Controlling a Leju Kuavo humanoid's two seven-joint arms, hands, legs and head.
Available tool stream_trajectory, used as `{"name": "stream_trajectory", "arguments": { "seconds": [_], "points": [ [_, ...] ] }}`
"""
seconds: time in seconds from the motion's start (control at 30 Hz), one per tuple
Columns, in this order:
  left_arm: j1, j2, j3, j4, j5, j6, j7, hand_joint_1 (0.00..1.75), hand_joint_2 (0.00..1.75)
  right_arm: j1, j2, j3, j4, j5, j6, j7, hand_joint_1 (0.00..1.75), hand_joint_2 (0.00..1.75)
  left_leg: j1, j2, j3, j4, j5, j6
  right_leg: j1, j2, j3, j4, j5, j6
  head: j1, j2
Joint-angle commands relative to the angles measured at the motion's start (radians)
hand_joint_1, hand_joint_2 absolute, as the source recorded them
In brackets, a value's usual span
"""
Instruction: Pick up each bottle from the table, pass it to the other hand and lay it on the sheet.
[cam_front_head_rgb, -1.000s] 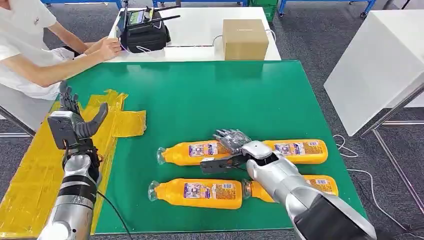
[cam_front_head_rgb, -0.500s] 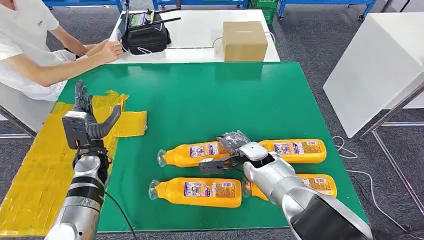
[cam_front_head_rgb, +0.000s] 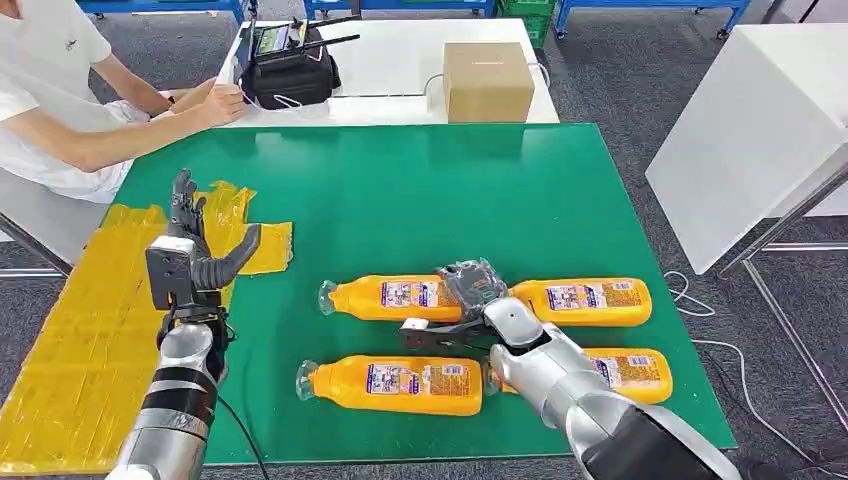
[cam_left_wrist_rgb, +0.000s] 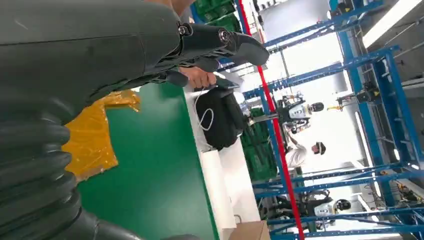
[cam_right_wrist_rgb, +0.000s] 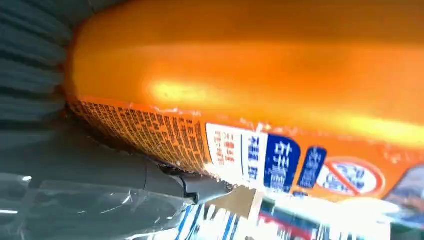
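Observation:
Several orange bottles lie on the green table. My right hand grips the far left bottle at its base, fingers over its top and the thumb along its near side. In the right wrist view this bottle sits against the palm with the thumb touching it. Another bottle lies just right of the hand, and two more lie nearer me. My left hand is raised and open, empty, over the edge of the yellow sheet; in the left wrist view the hand hangs above the sheet.
A person sits at the far left with a hand by a black bag on the white table behind. A cardboard box stands there too. A white tabletop stands to the right.
My left hand has moved right and toward the table's middle, still open. The bottle in my right hand has shifted slightly away from me, its neck end rising in the picture.

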Motion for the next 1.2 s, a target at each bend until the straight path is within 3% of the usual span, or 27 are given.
{"name": "stream_trajectory", "arguments": {
  "seconds": [0.03, 0.3, 0.33, 0.4, 0.5, 0.9, 1.03, 1.2],
  "points": [
    [0.054, -0.017, -0.051, -0.053, -0.006, -0.018, 0.001, 0.00, 1.75, 0.095, -0.018, -0.268, -0.127, 0.006, -0.315, -0.084, 1.75, 1.75, 0.000, -0.001, -0.001, 0.000, -0.001, 0.000, 0.000, -0.001, 0.000, -0.001, -0.001, 0.000, 0.000, 0.000],
    [0.052, -0.018, -0.051, -0.054, -0.005, -0.018, 0.001, 0.00, 1.75, 0.092, -0.018, -0.272, -0.128, 0.007, -0.311, -0.085, 1.75, 1.75, 0.000, -0.002, -0.006, 0.000, -0.001, -0.001, 0.001, -0.001, -0.005, 0.000, -0.001, -0.001, 0.000, 0.000],
    [0.052, -0.017, -0.052, -0.055, -0.005, -0.020, 0.001, 0.00, 1.75, 0.111, -0.020, -0.313, -0.182, 0.007, -0.315, -0.102, 1.75, 1.75, 0.000, -0.001, -0.007, 0.000, 0.000, -0.001, 0.000, -0.001, -0.006, 0.000, 0.000, -0.001, 0.000, 0.000],
    [0.072, -0.021, -0.065, -0.077, 0.012, -0.056, -0.001, 0.00, 1.75, 0.199, 0.019, -0.560, -0.364, 0.044, -0.315, -0.239, 1.75, 1.75, 0.001, -0.002, -0.007, 0.000, -0.001, -0.001, 0.001, -0.002, -0.006, -0.001, -0.001, -0.001, 0.000, 0.000],
    [0.094, -0.032, -0.113, -0.116, 0.004, -0.072, 0.004, 0.00, 1.75, 0.251, 0.074, -0.720, -0.467, 0.014, -0.315, -0.368, 1.75, 1.75, 0.001, -0.001, -0.007, 0.000, -0.001, -0.001, 0.001, 0.000, -0.007, 0.000, -0.001, -0.001, 0.000, 0.000],
    [0.039, -0.036, -0.252, -0.137, 0.006, -0.147, 0.070, 0.00, 1.75, 0.277, 0.118, -0.790, -0.540, -0.224, -0.315, -0.509, 1.75, 1.75, 0.001, -0.003, -0.010, 0.001, -0.001, -0.001, 0.001, -0.003, -0.009, 0.000, -0.001, -0.001, 0.000, 0.000],
    [-0.031, -0.028, -0.322, -0.040, 0.063, -0.293, 0.083, 0.00, 1.75, 0.265, 0.143, -0.761, -0.533, -0.374, -0.267, -0.603, 1.75, 1.75, 0.001, -0.004, -0.010, 0.002, -0.001, -0.002, 0.001, -0.004, -0.009, 0.001, -0.001, -0.002, 0.000, 0.000],
    [-0.078, -0.026, -0.394, -0.001, 0.185, -0.475, 0.080, 0.00, 1.75, 0.226, 0.163, -0.700, -0.455, -0.389, -0.256, -0.607, 1.75, 1.75, 0.000, -0.002, -0.011, 0.001, 0.000, -0.001, 0.001, -0.002, -0.010, 0.000, 0.000, -0.001, 0.000, 0.000]
  ]
}}
